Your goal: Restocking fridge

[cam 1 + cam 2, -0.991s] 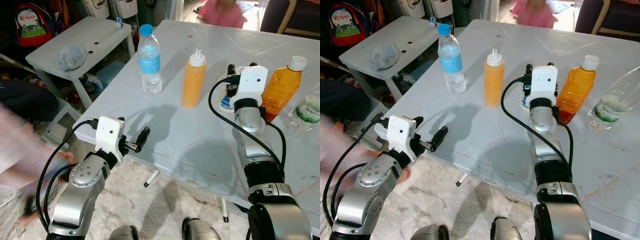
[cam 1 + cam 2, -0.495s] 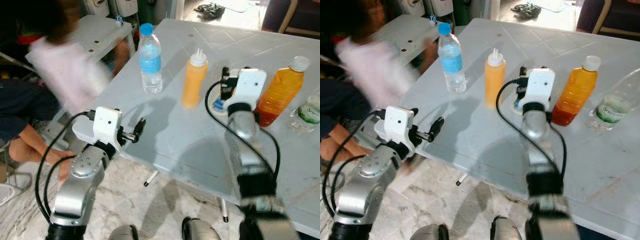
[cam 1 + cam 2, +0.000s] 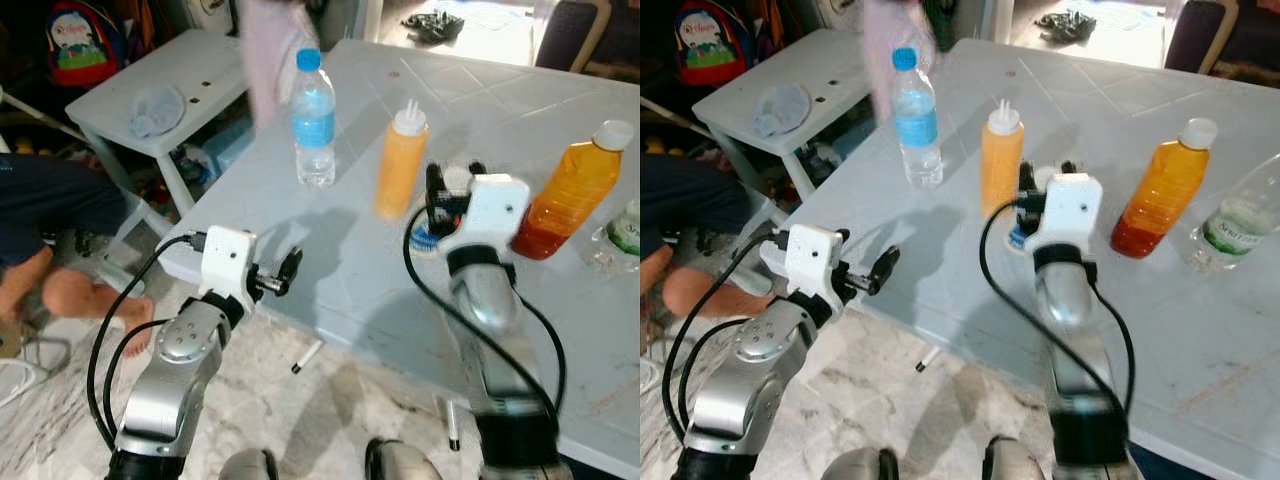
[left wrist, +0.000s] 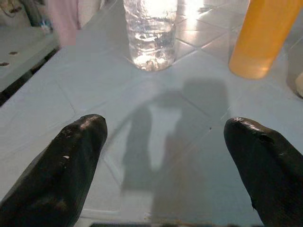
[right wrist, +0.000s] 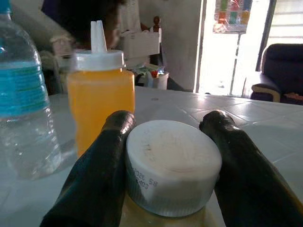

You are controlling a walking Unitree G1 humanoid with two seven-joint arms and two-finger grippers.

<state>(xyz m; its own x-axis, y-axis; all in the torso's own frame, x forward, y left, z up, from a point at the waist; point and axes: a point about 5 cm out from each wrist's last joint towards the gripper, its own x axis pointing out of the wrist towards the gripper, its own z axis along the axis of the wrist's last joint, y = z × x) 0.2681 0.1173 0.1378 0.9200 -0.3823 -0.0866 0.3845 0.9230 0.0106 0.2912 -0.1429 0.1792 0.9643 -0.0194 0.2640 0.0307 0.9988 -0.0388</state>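
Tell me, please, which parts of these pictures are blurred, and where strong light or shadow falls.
Eye views: a person behind the water bottle is smeared by motion, and the right forearm is slightly soft. Left wrist view: sharp arm shadows on the table, glare near the top. Right wrist view: the doorway is overexposed; the white cap between the right hand fingers is clear.

A small white side table [image 3: 190, 75] stands just beside the bench [image 3: 330, 280], off its far left corner. On the side table lies a crumpled pale bag [image 3: 155, 100]. Behind that table, in the shade, hangs a red and blue backpack [image 3: 90, 45]. A seated person's bare leg [image 3: 75, 295] and dark shorts [image 3: 50, 200] show on the floor left of the bench. A blurred person in pink [image 3: 275, 45] stands at the bench's far left corner. Across the bench, a dark armchair [image 3: 590, 30] stands in the doorway light.
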